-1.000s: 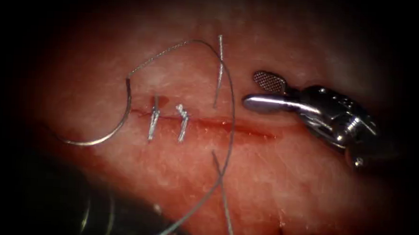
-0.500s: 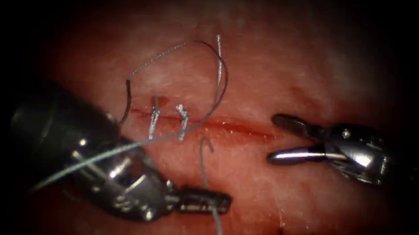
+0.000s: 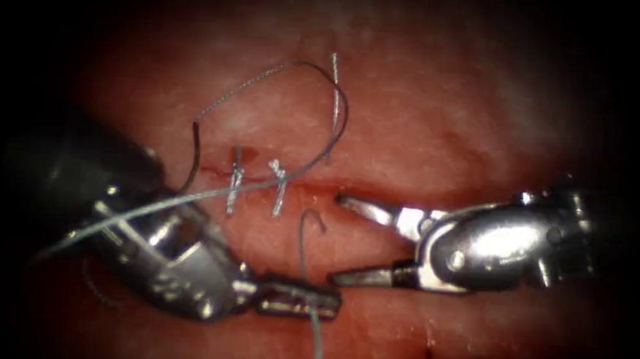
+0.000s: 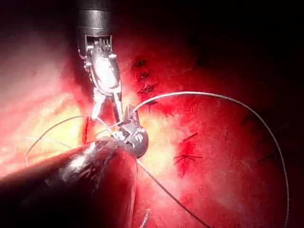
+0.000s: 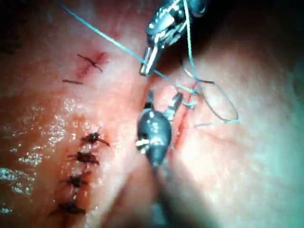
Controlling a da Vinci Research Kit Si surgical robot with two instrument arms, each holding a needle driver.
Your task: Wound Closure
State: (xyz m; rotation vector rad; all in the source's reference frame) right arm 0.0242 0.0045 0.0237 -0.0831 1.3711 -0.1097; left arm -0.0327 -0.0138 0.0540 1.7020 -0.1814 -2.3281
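The tissue (image 3: 447, 120) has a horizontal cut (image 3: 312, 186) with two stitches (image 3: 234, 186) at its left end. My left tool (image 3: 328, 304) comes in from the lower left and is shut on the thread (image 3: 312, 310) just below the cut. My right tool (image 3: 337, 239) reaches in from the right, jaws wide open and empty, its upper fingertip (image 3: 344, 200) on the cut line. The needle (image 3: 194, 151) lies on the tissue left of the stitches, held by neither tool and mostly hidden behind the left tool. The right tool (image 5: 163, 100) and the left tool (image 5: 146, 69) also show in the right wrist view.
A long strand of thread (image 3: 150, 207) runs from the stitches across the left tool's wrist to the far left. Another loop (image 3: 325, 74) arcs above the cut beside a cut end. A row of finished stitches (image 5: 80, 180) sits on another part of the tissue. Red fluid lines the cut.
The left tool came in from the lower left and closed on the thread below the cut. The right tool moved down and left across the cut, with its jaws spread wider.
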